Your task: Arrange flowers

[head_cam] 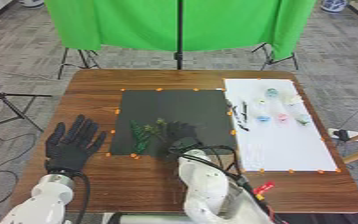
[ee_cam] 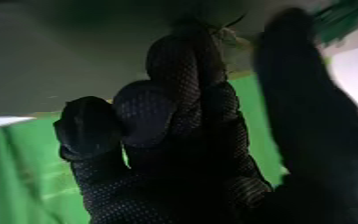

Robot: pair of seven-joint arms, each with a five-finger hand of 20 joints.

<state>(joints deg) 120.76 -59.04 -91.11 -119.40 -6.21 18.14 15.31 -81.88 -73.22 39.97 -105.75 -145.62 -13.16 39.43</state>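
The right arm comes in from the bottom, and its hand, the right hand [head_cam: 182, 133], is low over the black mat [head_cam: 171, 102], pointing away from the robot. In the right wrist view its fingers [ee_cam: 191, 70] are close together and a bit bent, with the thumb [ee_cam: 300, 85] apart from them. The flower stem with small buds [head_cam: 160, 122] is just beside this hand, and the green leafy stem [head_cam: 140, 137] lies next to that one. The left hand [head_cam: 67, 153] is over the left side of the brown table [head_cam: 140, 190], fingers slightly apart. The pink flower [head_cam: 282, 118] and the blue flower [head_cam: 263, 119] are on the white sheet [head_cam: 291, 150]. A blue and white vase [head_cam: 334, 5] stands behind, on the floor.
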